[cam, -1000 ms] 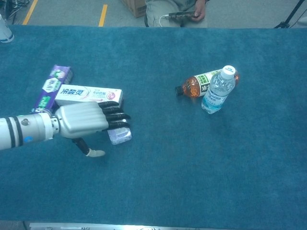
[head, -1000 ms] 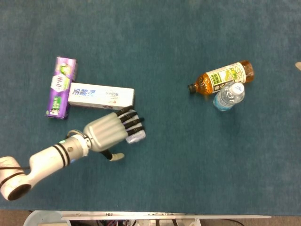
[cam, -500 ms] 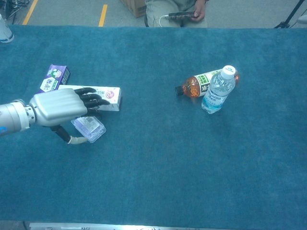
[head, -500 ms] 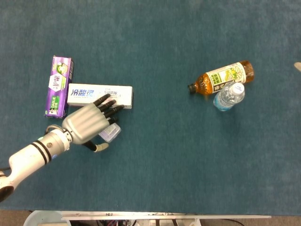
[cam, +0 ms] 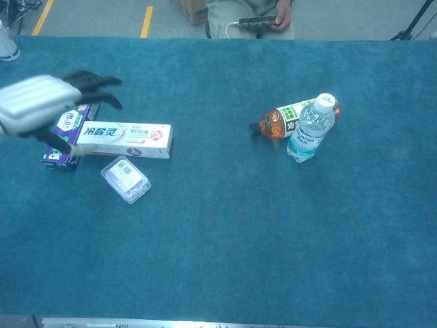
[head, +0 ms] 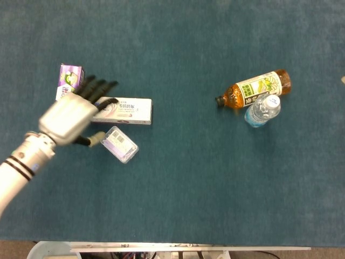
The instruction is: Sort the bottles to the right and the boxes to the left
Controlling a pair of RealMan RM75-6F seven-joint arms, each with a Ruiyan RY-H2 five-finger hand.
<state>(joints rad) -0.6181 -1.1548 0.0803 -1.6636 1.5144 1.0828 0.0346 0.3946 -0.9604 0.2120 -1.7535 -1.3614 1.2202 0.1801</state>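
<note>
My left hand [head: 70, 116] [cam: 41, 102] hangs open above the left side of the table, fingers spread, holding nothing. Beneath it lie a purple box [head: 70, 75] [cam: 67, 121] and a white toothpaste box [head: 126, 110] [cam: 126, 136]. A small clear plastic box [head: 119, 144] [cam: 125, 180] lies free on the cloth just in front of them. On the right, an amber tea bottle [head: 253, 89] [cam: 280, 119] lies on its side, with a clear water bottle [head: 262, 110] [cam: 311, 130] standing against it. Only a fingertip of my right hand shows, at the right edge of the head view.
The table is covered in blue cloth [head: 178, 189]. A seated person holding a phone [cam: 259, 19] is behind the far edge. A bin rim [head: 51, 249] shows below the near edge at the left.
My left hand slid the small clear box leftward toward the other boxes, let it go, then lifted and drew back up and to the left.
</note>
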